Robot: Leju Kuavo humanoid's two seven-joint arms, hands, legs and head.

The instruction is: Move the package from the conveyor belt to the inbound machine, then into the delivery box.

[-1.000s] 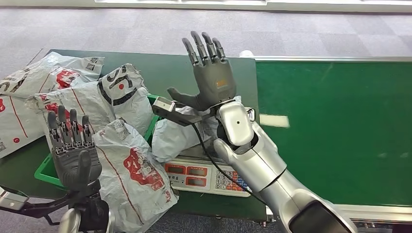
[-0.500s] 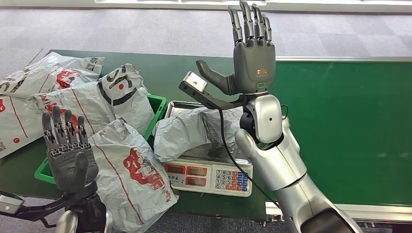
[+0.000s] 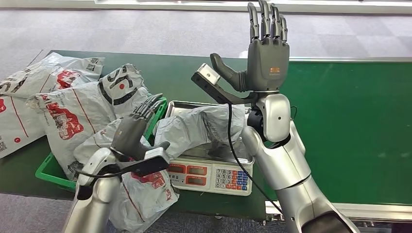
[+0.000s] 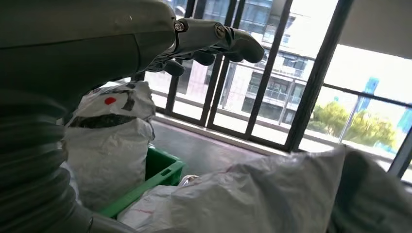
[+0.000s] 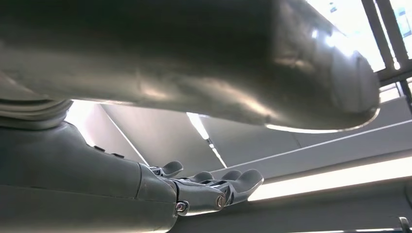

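Head view: one grey package lies crumpled on the scale, partly hidden by the right arm. Right hand is raised, fingers spread, empty. Left hand reaches toward the package, fingers apart, empty. About four printed bags overlap, hiding the green bin.
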